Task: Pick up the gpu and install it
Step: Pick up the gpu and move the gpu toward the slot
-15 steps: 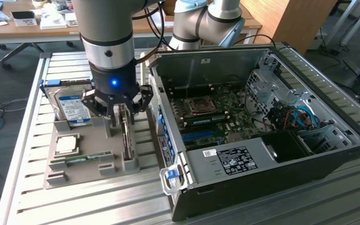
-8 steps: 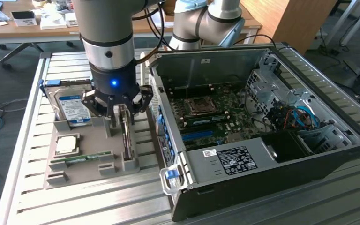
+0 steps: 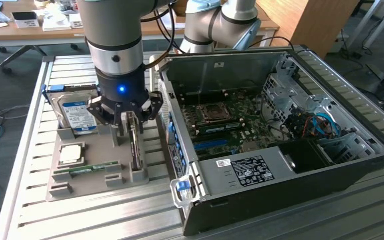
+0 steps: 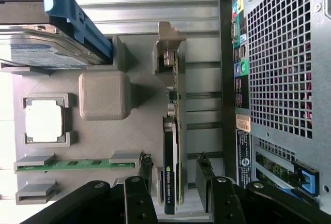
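Two fingers (image 4: 146, 176) of your gripper (image 4: 174, 161) stand wide apart, one on each side of the gpu (image 4: 171, 146), with a narrow strip of background showing between each pad and the card. Note: no contact seen, nothing clamped, the hand carries nothing. The gpu stands on its long edge in a slot of the grey fixture (image 3: 85, 186), directly under the hand in the exterior view. Its black cooler end sits between the fingertips, and its green board runs away ahead of them to a grey post that holds the far end. Not yet lifted; the card rests seated in its slot. On the same fixture, to the side of the hand that is the exterior view's left, you have the hard drive (image 3: 77, 114) with its blue label propped upright, the square processor (image 3: 70, 154) lying flat in its pocket, and the narrow RAM stick (image 3: 88, 169) lying just beside the gpu's slot. On the hand's other side, close by, stands the computer case (image 3: 352, 165), side panel off, motherboard (image 3: 235, 117) exposed. Fixture and case both rest on the slatted metal table (image 3: 25, 200).
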Available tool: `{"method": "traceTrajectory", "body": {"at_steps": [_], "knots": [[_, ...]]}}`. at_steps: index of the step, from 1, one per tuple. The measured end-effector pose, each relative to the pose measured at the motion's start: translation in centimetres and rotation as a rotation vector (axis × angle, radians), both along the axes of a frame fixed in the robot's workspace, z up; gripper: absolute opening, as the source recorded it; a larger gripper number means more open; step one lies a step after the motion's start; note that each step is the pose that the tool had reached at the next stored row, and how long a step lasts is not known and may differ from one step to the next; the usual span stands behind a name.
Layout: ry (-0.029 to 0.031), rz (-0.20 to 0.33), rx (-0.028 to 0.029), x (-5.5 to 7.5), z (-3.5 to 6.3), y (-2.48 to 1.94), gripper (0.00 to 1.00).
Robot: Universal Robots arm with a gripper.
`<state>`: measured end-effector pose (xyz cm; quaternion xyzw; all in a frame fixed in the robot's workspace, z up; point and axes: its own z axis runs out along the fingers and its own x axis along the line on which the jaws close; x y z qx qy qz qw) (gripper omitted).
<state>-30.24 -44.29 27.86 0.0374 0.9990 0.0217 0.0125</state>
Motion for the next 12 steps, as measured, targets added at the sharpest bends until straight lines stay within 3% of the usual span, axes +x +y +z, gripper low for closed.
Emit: {"method": "traceTrajectory", "body": {"at_steps": [12], "knots": [[0.0000, 0.000, 0.0000, 0.00, -0.25, 0.00, 0.47]]}}
